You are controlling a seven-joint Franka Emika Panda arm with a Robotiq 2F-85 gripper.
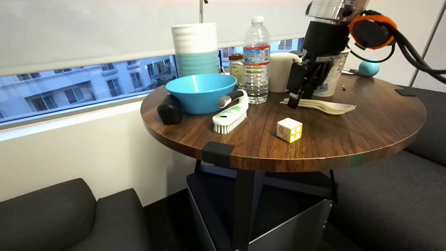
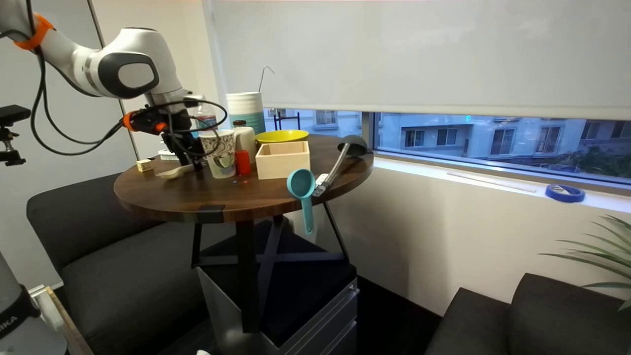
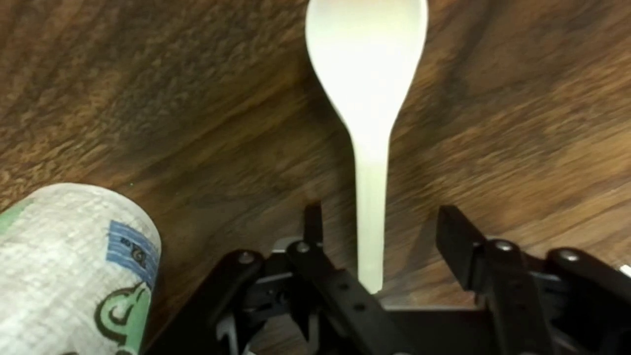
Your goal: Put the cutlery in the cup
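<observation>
The cutlery, a pale cream spoon-like utensil [image 3: 372,98], lies flat on the table; it also shows in both exterior views [image 1: 329,106] [image 2: 175,172]. My gripper [image 3: 380,222] is open, with one finger on each side of the handle and gaps between. In an exterior view the gripper [image 1: 300,99] is low at the table, its finger hiding part of the handle. The cup, tall, whitish and dark-patterned, stands upright close beside the gripper in both exterior views [image 1: 332,76] [image 2: 222,157]. The cup's side shows in the wrist view [image 3: 74,266]; its inside is hidden.
A water bottle [image 1: 257,66], plain white mug [image 1: 278,75], white brush [image 1: 231,113], blue bowl [image 1: 202,94] and small cube [image 1: 289,130] stand around. A wooden box [image 2: 283,161] and red object [image 2: 242,161] are beside the cup. A teal scoop [image 2: 301,185] overhangs the table edge.
</observation>
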